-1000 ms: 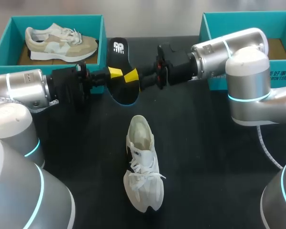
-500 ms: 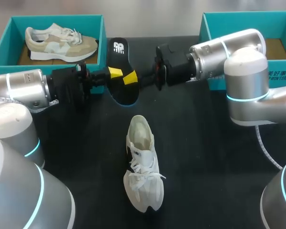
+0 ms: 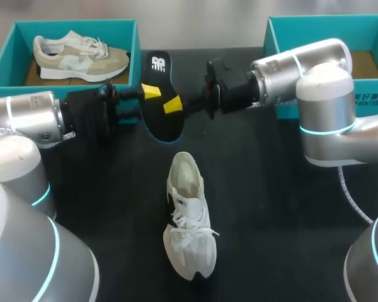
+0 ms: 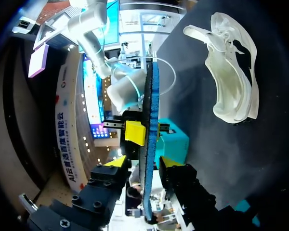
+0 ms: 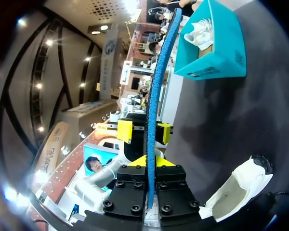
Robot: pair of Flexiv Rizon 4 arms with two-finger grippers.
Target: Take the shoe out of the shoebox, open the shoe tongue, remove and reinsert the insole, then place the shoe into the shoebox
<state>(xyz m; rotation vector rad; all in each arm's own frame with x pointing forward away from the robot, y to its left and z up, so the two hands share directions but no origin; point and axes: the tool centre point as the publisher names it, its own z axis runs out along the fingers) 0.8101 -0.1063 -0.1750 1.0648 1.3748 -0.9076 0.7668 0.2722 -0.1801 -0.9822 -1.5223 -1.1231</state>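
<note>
Head view showed the insole point(image 3: 159, 94) held off the surface at the far middle, between the two arms and well apart from the white shoe point(image 3: 189, 217), which lay on the surface nearer in. The right jaws were clamped on the insole's right edge, one tip on each face. The left jaws straddled its left edge, but the wrist views showed a gap on one side, so they stood slightly apart and not gripping.

The likely risk was a drop. If the right jaws let go before the left ones closed fully, the insole would fall, perhaps off to one side of the shoe. Any pull from both arms at once could also bend or twist it.

The insole's long axis ran far to near, printed end far and broad end near, with its top face up. The shoe lay along the same line, opening far and toe near.
</note>
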